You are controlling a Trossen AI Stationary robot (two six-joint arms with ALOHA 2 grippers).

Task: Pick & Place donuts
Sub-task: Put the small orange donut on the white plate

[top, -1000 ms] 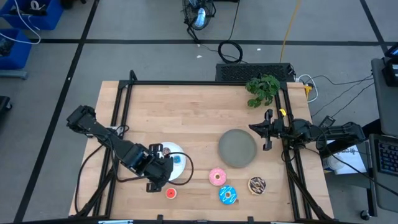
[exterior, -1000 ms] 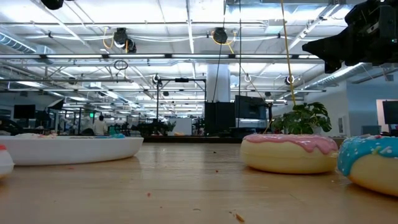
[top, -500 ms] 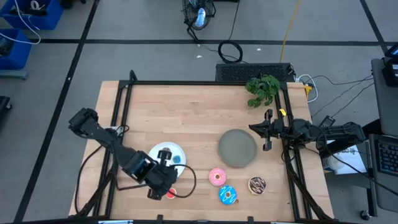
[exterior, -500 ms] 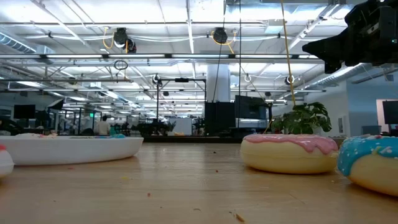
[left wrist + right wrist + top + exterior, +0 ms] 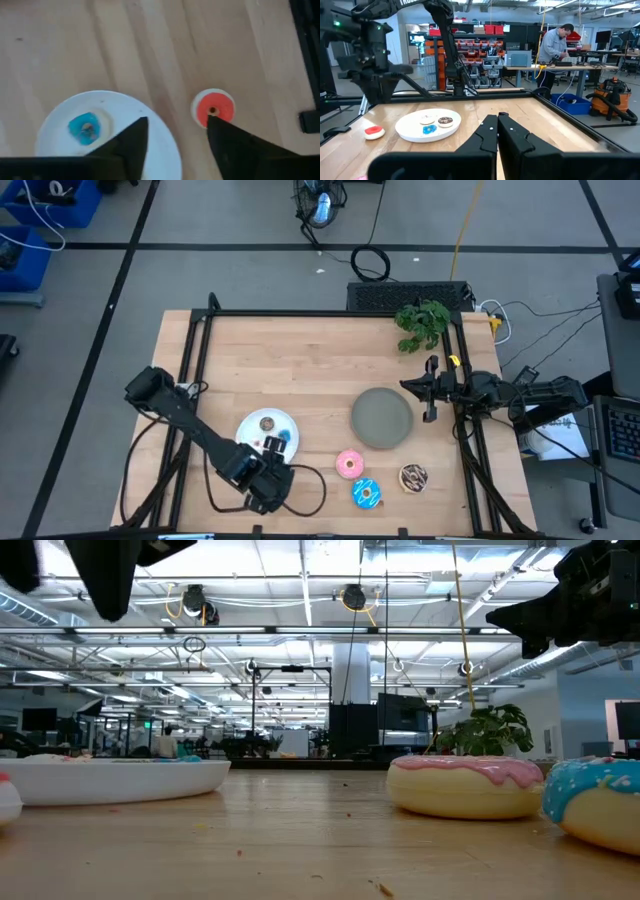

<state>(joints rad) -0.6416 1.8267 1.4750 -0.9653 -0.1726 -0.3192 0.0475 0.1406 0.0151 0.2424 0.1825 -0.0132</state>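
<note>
White plate (image 5: 262,423) is my landmark. From the high view I see the left gripper (image 5: 268,488) just off the plate's near edge, toward the front of the table, covering whatever lies beneath it. On the plate sit tiny donuts, a blue one (image 5: 281,439) among them. To the plate's right lie the pink donut (image 5: 349,465), the blue sprinkled donut (image 5: 366,493) and the brown drizzled donut (image 5: 413,477), all on bare wood. A grey plate (image 5: 381,417) lies farther right, and beyond it the right gripper (image 5: 430,390) waits at the table's right rail.

At table height I see the white plate's rim at the left, and the pink donut and blue sprinkled donut at the right.

My left wrist camera shows the left claw spread wide, grasping nothing, with the tiny red donut (image 5: 213,107) on the wood just beside the plate, partly behind one fingertip (image 5: 220,130).

My right wrist camera shows the right claw's fingers pressed together, empty, and the plate well off with a brown tiny donut (image 5: 445,120), a white one (image 5: 426,119) and the blue one; a person (image 5: 555,46) stands in the room beyond.
</note>
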